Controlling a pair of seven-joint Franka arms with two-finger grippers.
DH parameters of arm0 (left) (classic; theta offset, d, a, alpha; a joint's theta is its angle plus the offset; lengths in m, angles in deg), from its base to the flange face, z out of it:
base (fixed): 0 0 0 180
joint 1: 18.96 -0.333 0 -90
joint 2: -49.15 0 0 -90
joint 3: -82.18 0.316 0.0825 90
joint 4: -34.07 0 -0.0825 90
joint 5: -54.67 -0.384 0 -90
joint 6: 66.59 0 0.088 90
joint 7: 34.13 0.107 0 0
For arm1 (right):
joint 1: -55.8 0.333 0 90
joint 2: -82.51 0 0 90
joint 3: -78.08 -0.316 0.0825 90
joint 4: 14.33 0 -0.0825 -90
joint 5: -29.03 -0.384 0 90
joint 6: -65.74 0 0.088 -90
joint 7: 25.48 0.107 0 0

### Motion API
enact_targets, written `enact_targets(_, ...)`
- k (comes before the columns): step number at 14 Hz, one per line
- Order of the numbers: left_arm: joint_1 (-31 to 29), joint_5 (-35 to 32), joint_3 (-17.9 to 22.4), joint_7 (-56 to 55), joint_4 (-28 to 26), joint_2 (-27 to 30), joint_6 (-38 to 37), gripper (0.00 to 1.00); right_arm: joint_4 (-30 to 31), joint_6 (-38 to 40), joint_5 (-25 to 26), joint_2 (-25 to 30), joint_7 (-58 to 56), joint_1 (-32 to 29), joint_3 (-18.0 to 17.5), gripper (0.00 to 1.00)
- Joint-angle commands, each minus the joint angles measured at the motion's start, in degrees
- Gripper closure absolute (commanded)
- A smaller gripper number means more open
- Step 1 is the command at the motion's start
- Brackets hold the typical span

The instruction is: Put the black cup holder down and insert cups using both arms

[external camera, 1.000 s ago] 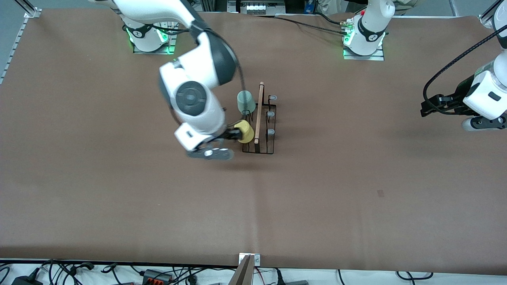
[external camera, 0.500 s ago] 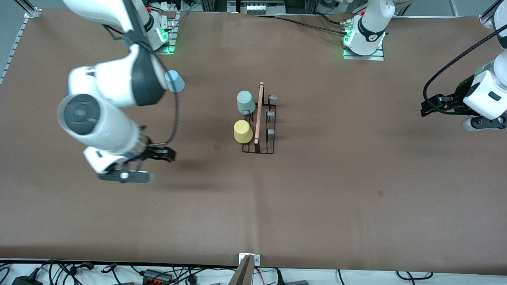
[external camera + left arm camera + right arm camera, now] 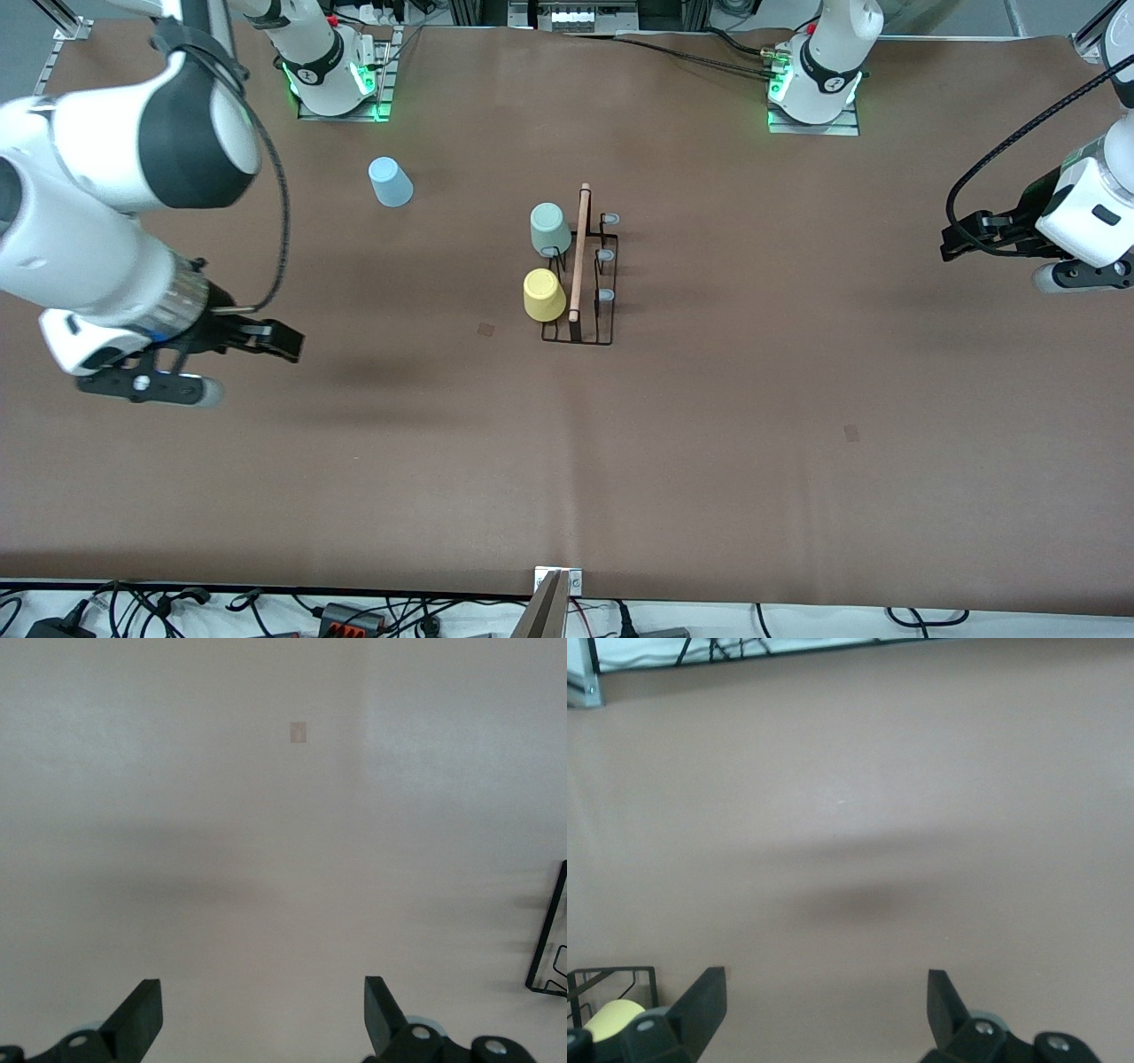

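Even, bright overhead light falls on the brown table (image 3: 709,461), without glare. A soft, diffuse shadow lies at three o'clock of the right gripper (image 3: 282,341), seen too as a dark smudge in the right wrist view. The left wrist view looks washed out, pale. The right arm (image 3: 106,204) appears slightly motion-blurred.
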Motion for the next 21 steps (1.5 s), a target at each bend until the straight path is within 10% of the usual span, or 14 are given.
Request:
enact_targets(1, -0.3, 1.2, -0.1, 0.1, -0.5, 1.1, -0.2, 0.0, 3.7, 1.0, 0.1, 5.7, -4.2, -6.5, -3.4, 0.0)
enact_targets(7, -0.3, 1.2, -0.4, 0.1, -0.5, 1.2, -0.4, 0.0, 15.8, -2.2, 7.0, 16.6, -9.4, -26.1, -20.6, 0.0)
enact_targets(13, -0.3, 1.2, -0.4, 0.8, -0.5, 1.2, -0.5, 0.0, 19.8, -2.4, 10.9, 20.1, -13.7, -26.6, -21.3, 0.0)
enact_targets(21, -0.3, 1.2, -0.1, 0.9, -0.5, 1.2, -0.6, 0.0, 40.0, -6.3, 10.9, 34.5, -14.3, -26.8, -21.1, 0.0)
